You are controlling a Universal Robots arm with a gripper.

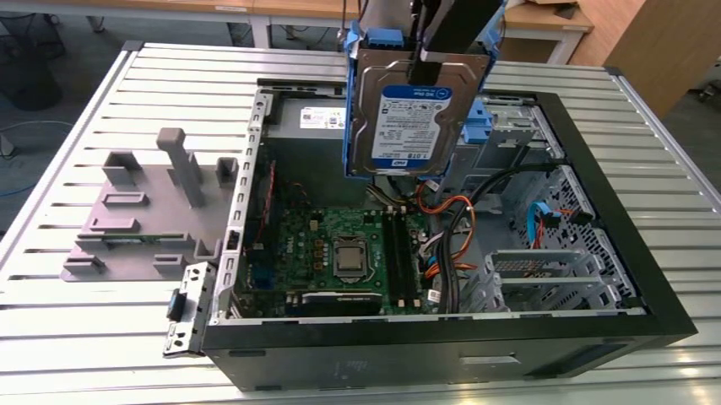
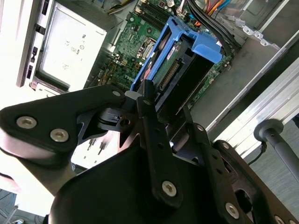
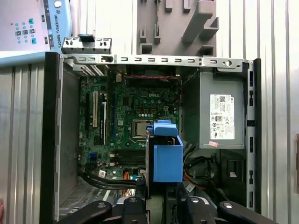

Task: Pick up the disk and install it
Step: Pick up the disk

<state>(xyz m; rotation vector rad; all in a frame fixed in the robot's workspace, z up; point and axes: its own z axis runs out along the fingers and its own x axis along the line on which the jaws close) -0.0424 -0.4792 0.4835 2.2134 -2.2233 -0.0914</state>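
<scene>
The disk, a silver hard drive with a blue-and-white label in a blue plastic carrier, hangs upright in the air over the far part of the open computer case. My gripper is shut on its upper edge, with the black arm rising above it. In both wrist views the disk's blue carrier sticks out from between my black fingers, with the motherboard well below it. The gripper sits over the middle of the case.
Inside the case are the grey power supply box, bundles of black and orange cables and metal drive bays. A grey plastic fixture stands on the slatted table on the exterior view's left. A control tablet lies on the same side of the case as the fixture.
</scene>
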